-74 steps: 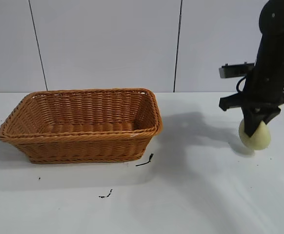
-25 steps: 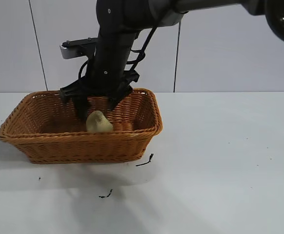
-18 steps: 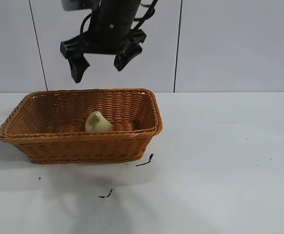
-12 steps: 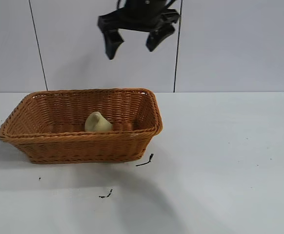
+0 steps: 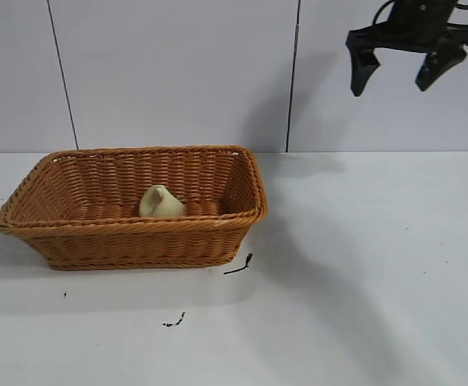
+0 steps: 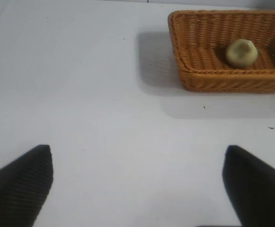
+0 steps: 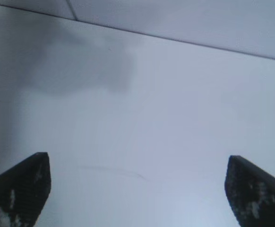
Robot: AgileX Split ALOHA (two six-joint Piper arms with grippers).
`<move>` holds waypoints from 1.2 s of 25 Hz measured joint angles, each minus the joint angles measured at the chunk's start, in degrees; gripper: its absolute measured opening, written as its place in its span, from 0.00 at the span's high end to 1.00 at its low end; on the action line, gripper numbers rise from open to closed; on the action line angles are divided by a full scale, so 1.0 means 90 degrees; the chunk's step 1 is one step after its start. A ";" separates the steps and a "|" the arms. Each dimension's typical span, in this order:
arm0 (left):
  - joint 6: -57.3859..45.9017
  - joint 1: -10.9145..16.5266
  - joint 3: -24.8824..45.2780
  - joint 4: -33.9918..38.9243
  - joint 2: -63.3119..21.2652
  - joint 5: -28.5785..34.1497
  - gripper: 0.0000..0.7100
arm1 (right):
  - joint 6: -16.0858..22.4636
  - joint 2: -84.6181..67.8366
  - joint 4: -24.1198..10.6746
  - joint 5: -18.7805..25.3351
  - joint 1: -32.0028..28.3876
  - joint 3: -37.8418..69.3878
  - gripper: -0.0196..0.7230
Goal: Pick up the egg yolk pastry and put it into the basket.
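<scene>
The pale yellow egg yolk pastry (image 5: pixel 161 202) lies inside the orange-brown wicker basket (image 5: pixel 133 235), near its middle. Both also show in the left wrist view, the pastry (image 6: pixel 241 52) in the basket (image 6: pixel 222 80). My right gripper (image 5: pixel 403 68) is open and empty, high above the table at the upper right, far from the basket. In the right wrist view its fingers (image 7: pixel 19 189) stand wide apart over bare table. My left gripper (image 6: pixel 137 187) is open and empty, well away from the basket; it does not show in the exterior view.
A small dark scrap (image 5: pixel 240 265) lies on the white table by the basket's front right corner, and another speck (image 5: pixel 175 322) lies nearer the front. A pale panelled wall stands behind the table.
The right gripper let go of the pastry in the basket, rose, and swung away to the upper right, open and empty. The pastry stays in the basket.
</scene>
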 joint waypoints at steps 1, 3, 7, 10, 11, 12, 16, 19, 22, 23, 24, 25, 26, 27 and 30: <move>0.0000 0.0000 0.0000 0.0000 0.0000 0.0000 0.02 | -0.0007 0.0000 0.0049 0.0156 -0.0085 0.0000 0.04; 0.0000 0.0000 0.0000 0.0000 0.0000 0.0000 0.02 | -0.0046 0.0000 0.0082 0.0515 -0.0179 0.0000 0.04; 0.0000 0.0000 0.0000 0.0000 0.0000 0.0000 0.02 | -0.0186 -0.0060 0.0137 0.0820 -0.0206 0.0060 0.04; 0.0000 0.0000 0.0000 0.0000 0.0000 0.0000 0.02 | -0.0195 -0.0390 0.0261 0.0838 -0.0206 0.0392 0.04; 0.0000 0.0000 0.0000 0.0000 0.0000 0.0000 0.02 | -0.0198 -0.0567 0.0269 0.0838 -0.0206 0.0562 0.04; 0.0000 0.0000 0.0000 0.0000 0.0000 0.0000 0.02 | -0.0203 -0.0729 0.0274 0.0838 -0.0206 0.0769 0.04; 0.0000 0.0000 0.0000 0.0000 0.0000 0.0000 0.02 | -0.0253 -0.1654 0.0274 0.0829 -0.0206 0.1846 0.04; 0.0000 0.0000 0.0000 0.0000 0.0000 0.0000 0.02 | -0.0352 -0.2485 0.0274 0.0829 -0.0206 0.2870 0.04; 0.0000 0.0000 0.0000 0.0000 0.0000 0.0000 0.02 | -0.0373 -0.3463 0.0274 0.0829 -0.0206 0.3957 0.04; 0.0000 0.0000 0.0000 0.0000 0.0000 0.0000 0.02 | -0.0373 -0.3749 0.0274 0.0829 -0.0206 0.4342 0.04; 0.0000 0.0000 0.0000 0.0000 0.0000 0.0000 0.02 | -0.0373 -0.4104 0.0274 0.0829 -0.0206 0.4660 0.04; 0.0000 0.0000 0.0000 0.0000 0.0000 0.0000 0.02 | -0.0373 -0.4465 0.0274 0.0829 -0.0206 0.5034 0.04; 0.0000 0.0000 0.0000 0.0000 0.0000 0.0000 0.02 | -0.0373 -0.4832 0.0274 0.0829 -0.0206 0.5398 0.04; 0.0000 0.0000 0.0000 0.0000 0.0000 0.0000 0.02 | -0.0373 -0.5154 0.0274 0.0829 -0.0206 0.5749 0.04; 0.0000 0.0000 0.0000 0.0000 0.0000 0.0000 0.02 | -0.0373 -0.6244 0.0248 0.0836 -0.0206 0.6673 0.04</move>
